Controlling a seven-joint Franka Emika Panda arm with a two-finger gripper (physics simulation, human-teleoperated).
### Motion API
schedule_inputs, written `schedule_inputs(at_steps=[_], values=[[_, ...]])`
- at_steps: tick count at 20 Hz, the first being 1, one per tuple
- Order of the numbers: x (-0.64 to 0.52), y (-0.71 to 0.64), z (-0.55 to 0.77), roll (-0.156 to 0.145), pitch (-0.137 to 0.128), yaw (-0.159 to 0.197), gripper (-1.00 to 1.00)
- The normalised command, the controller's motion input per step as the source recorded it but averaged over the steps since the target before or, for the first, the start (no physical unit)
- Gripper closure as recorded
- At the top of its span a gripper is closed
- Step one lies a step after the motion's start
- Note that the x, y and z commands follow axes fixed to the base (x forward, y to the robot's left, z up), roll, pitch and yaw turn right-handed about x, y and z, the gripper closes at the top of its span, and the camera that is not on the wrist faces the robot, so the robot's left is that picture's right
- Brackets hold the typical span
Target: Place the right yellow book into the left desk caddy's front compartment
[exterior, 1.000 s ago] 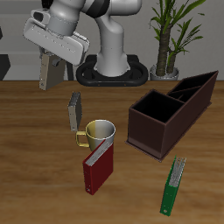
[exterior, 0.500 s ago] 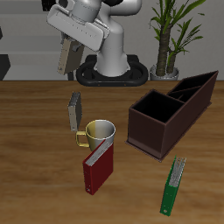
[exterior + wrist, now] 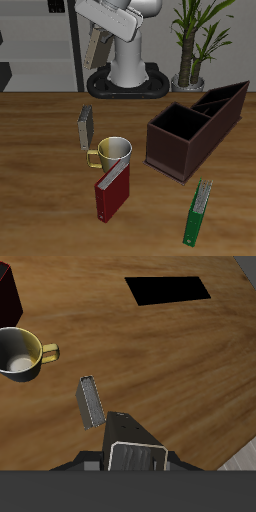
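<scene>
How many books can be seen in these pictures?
4. One grey, yellow-edged book in the gripper; a similar grey-yellow book standing behind the yellow mug; a red book before the mug; a green book near the table's front edge.

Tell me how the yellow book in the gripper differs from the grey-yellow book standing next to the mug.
The right yellow book hangs in the air, clamped in the gripper; the other grey-yellow book stands on the table beside the mug. The held book is tilted, while the standing one is about upright. Both are thin, with grey covers and yellowish edges.
</scene>
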Motion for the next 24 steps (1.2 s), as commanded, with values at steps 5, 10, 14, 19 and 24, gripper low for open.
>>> schedule_inputs(at_steps=[5, 10, 14, 19, 24], values=[[-0.28, 0.49, 0.02, 0.048, -0.036, 0.010, 1.00], [-0.09, 0.47, -0.05, 0.041, 0.002, 0.000, 1.00], [0.06, 0.41, -0.15, -0.009, 0.025, -0.011, 1.00], [0.06, 0.40, -0.18, 0.028, 0.051, -0.060, 1.00], [0.05, 0.36, -0.15, 0.057, 0.018, -0.064, 1.00]])
